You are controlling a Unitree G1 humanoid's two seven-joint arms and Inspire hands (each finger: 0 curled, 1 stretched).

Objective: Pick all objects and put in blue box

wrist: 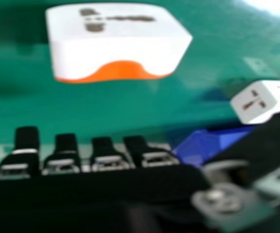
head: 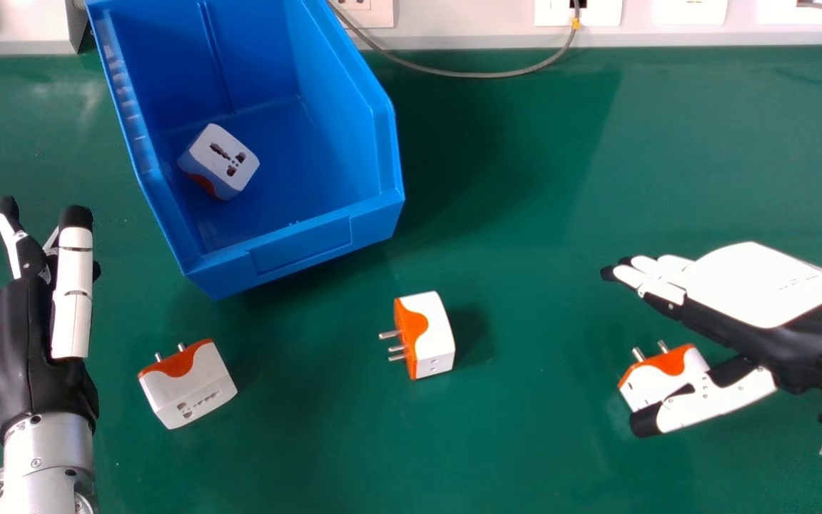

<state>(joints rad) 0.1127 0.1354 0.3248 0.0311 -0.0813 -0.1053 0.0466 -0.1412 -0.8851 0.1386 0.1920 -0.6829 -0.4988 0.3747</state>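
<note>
Three white plug adapters are lying on the green table (head: 511, 442), and a fourth adapter (head: 225, 157) is resting inside the blue box (head: 297, 246), tilted, with its socket holes facing upward and some orange showing low on its side. The left adapter (head: 190, 396), just beside the near side of the box, is showing a boxy white body, a wavy orange cap, two metal pins pointing toward the far edge, and dark slots on its near face. The middle adapter (head: 437, 343) is turning its orange end and three pins to the robot's left. The right adapter (head: 650, 387) is lying partly under the right hand (head: 760, 285); two of its pins are pointing away from the robot, and in the right hand view its white face is displaying dark slots above a curved orange edge. This hand is keeping its fingers straight and side by side, and its thumb is extending across the adapter; whether it is touching, I cannot tell. The left hand (head: 22, 335) is standing at the head view's left with straight fingers, somewhat spread.
</note>
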